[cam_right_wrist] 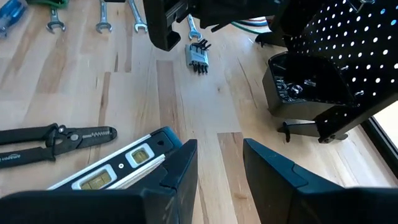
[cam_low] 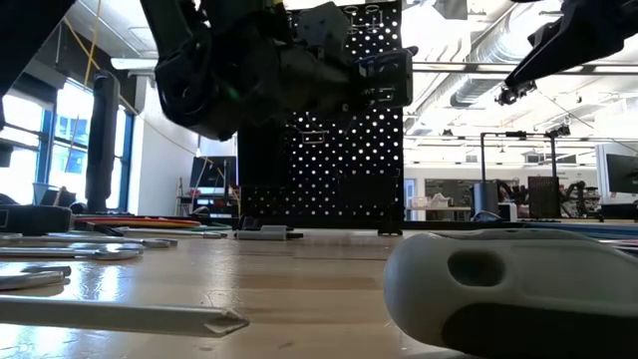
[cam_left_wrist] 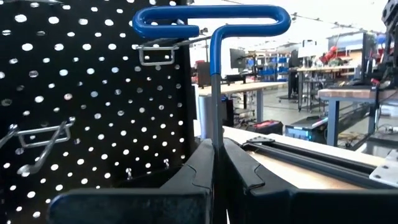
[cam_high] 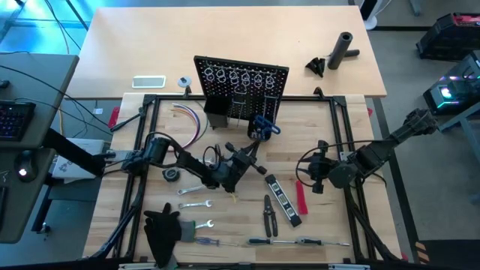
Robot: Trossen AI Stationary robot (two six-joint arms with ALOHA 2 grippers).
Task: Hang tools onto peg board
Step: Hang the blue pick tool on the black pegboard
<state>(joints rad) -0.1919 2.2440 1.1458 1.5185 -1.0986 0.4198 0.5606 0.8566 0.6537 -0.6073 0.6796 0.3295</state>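
Observation:
The black peg board [cam_high: 241,84] stands upright at the table's far middle, with silver rings along its top and a bin [cam_right_wrist: 305,84] at its foot. My left gripper [cam_high: 255,139] is just in front of it, shut on a blue T-handled tool [cam_left_wrist: 211,25]. The tool's blue crossbar is beside a silver hook [cam_left_wrist: 155,55] on the board. My right gripper [cam_right_wrist: 219,163] hangs open over the table's right part, above the black-yellow level [cam_right_wrist: 115,169], with nothing between its fingers. Wrenches [cam_high: 195,204], pliers [cam_high: 268,213] and screwdrivers [cam_high: 298,241] lie flat on the near part of the table. My left gripper pinches the tool's thin metal shaft [cam_left_wrist: 215,134] between its two fingers, well below the blue crossbar. The fingers come about level from the near left side and lie across the shaft. The tool stands upright, crossbar on top, lifted clear of the table.
A red-handled tool [cam_high: 301,196] and a small round tape measure [cam_high: 172,174] lie on the wood. A black glove-like cloth [cam_high: 161,231] lies near left, coloured wires [cam_high: 192,120] left of the board. A black cylinder [cam_high: 343,48] stands far right. A pale tool handle [cam_low: 518,289] fills the low view's foreground.

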